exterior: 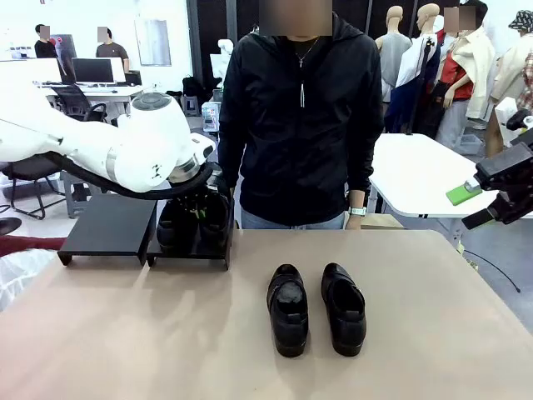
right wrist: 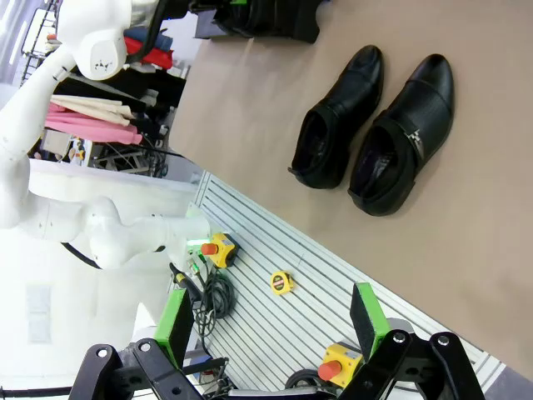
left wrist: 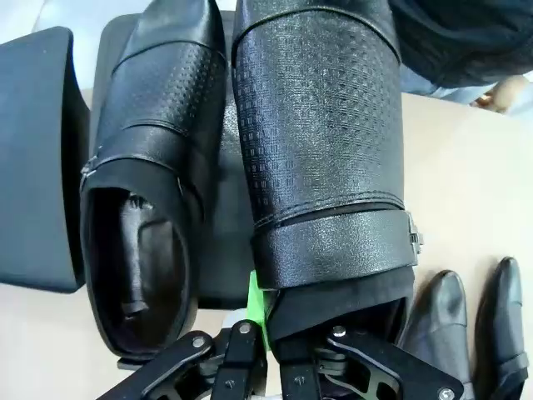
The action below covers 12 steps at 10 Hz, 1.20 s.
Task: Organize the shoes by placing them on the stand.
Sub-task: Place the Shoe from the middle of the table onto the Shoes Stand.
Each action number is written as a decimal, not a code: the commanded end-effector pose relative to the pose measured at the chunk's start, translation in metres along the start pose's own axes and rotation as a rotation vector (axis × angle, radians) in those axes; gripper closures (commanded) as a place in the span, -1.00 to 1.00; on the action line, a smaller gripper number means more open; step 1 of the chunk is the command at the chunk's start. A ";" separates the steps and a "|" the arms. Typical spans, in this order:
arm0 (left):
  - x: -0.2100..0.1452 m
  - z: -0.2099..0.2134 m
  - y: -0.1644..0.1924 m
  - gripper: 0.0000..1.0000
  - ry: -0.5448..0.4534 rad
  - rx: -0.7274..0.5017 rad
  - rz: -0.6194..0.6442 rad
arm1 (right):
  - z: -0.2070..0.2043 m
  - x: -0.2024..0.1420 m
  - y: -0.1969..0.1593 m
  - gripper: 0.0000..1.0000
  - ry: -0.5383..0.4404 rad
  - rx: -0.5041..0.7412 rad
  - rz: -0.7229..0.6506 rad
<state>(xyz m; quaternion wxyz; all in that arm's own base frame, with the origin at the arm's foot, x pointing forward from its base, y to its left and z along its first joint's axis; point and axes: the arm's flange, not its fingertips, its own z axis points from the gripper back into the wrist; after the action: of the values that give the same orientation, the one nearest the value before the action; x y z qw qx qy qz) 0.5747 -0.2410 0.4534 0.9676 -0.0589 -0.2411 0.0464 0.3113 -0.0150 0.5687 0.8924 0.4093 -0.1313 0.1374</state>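
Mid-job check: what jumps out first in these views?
The left hand is shut on the back of a shoe over the stand, far left, beside a second shoe. Two loose shoes lie side by side on the table; the right hand hangs open at the right edge.

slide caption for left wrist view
Left gripper holds one shoe beside another on the stand; two shoes wait on the table

Robotics lab, monitor [exterior: 92, 71], office chair [exterior: 77, 102]
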 end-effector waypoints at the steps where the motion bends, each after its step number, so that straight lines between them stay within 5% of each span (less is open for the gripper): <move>1: 0.007 -0.003 -0.010 1.00 -0.035 0.047 0.013 | 0.002 0.001 0.003 -1.00 0.003 0.001 -0.014; 5: 0.009 -0.009 -0.012 0.96 -0.080 0.066 0.025 | 0.002 0.001 0.003 -1.00 0.003 0.001 -0.014; 6: 0.009 -0.011 -0.012 -0.19 -0.074 0.067 0.025 | 0.002 0.001 0.003 -1.00 0.003 0.001 -0.014; 7: 0.009 -0.012 -0.011 -1.00 -0.068 0.076 0.021 | 0.002 0.001 0.003 -1.00 0.003 0.001 -0.014; 12: 0.003 0.000 -0.009 -1.00 -0.108 0.081 0.016 | 0.002 0.001 0.003 -1.00 0.003 0.001 -0.014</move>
<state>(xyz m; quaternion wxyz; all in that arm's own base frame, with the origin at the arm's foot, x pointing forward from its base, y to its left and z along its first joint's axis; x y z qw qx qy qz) 0.5837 -0.2456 0.4525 0.9599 -0.0262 -0.2736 0.0548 0.3113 -0.0150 0.5687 0.8924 0.4093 -0.1312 0.1374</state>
